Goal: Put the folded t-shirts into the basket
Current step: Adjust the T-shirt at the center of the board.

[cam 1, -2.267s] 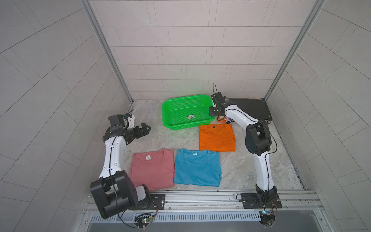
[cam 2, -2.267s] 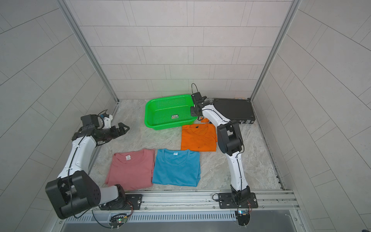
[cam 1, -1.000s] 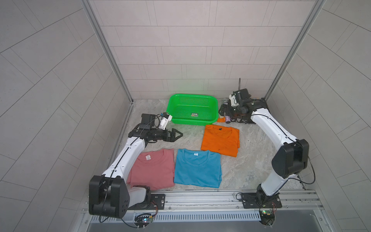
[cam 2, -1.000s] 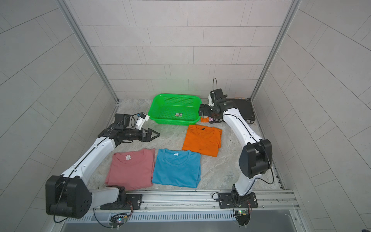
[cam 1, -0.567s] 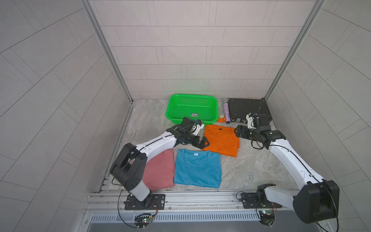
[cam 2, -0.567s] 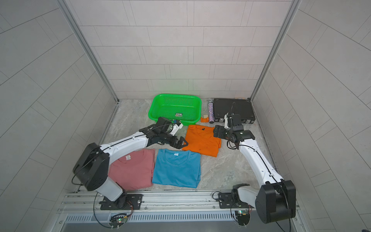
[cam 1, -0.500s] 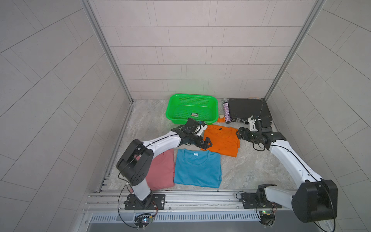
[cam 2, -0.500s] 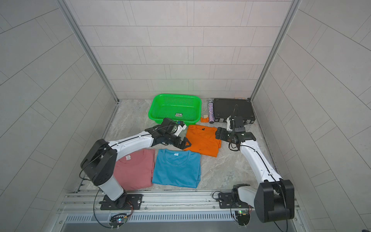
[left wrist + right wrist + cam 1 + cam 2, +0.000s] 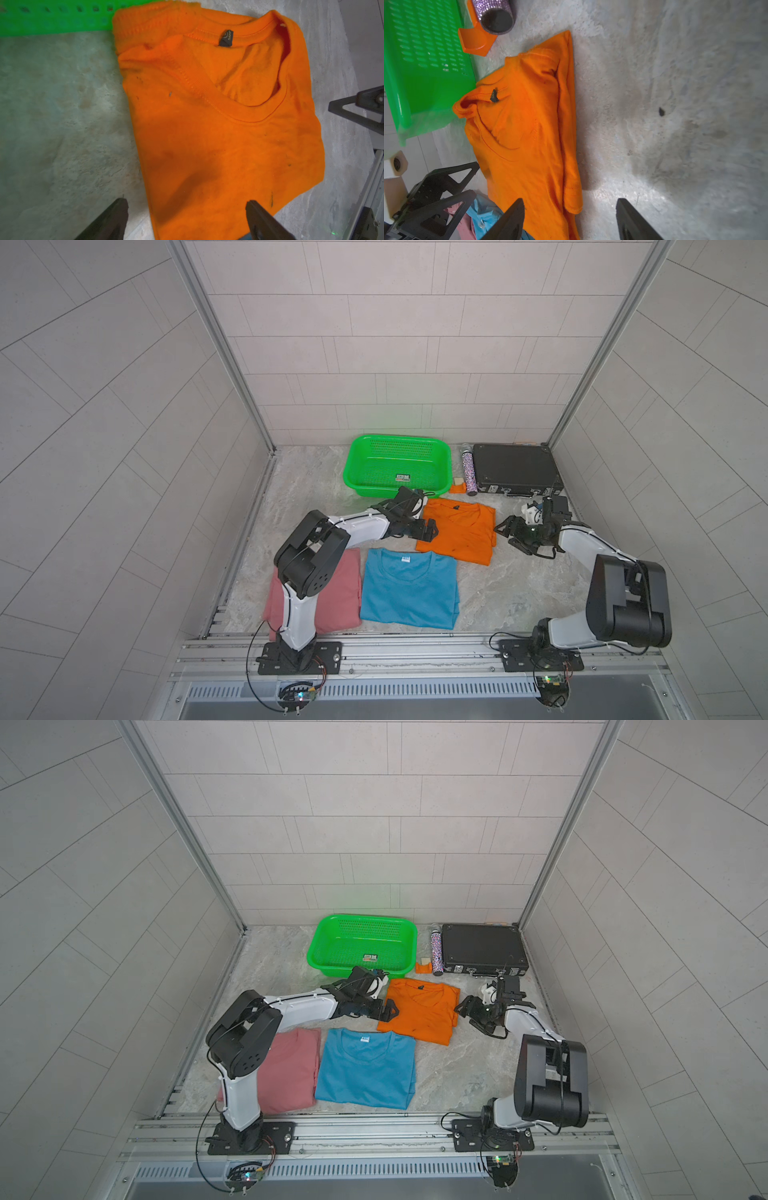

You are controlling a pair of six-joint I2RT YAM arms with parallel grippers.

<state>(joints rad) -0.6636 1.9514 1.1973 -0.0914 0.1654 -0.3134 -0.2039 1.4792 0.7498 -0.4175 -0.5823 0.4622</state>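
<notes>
You have the left gripper (image 9: pixel 430 529) at the orange shirt's (image 9: pixel 457 531) 9 o'clock edge, jaws spread across that edge. The right gripper (image 9: pixel 508 531) is at the 3 o'clock edge, jaws also apart. Cloth contact is possibly made; the views leave it unclear. The basket (image 9: pixel 397 438) is at the orange shirt's 11 o'clock. The blue shirt (image 9: pixel 409 589) is at its 7 o'clock, the pink shirt (image 9: pixel 349 593) at 8, both lying flat.

Closed in on three sides by pale grey walls (image 9: pixel 395 344) of large rectangular tiles, and framed at both back corners by slanted aluminium posts (image 9: pixel 220 344). Floored with a grey-beige marbled surface (image 9: pixel 519 593), bordered along the near edge by aluminium rails (image 9: pixel 415 651) and a slotted metal grille (image 9: pixel 415 689). Lit softly and evenly, with only faint, blurred shadows on the stone pattern.
</notes>
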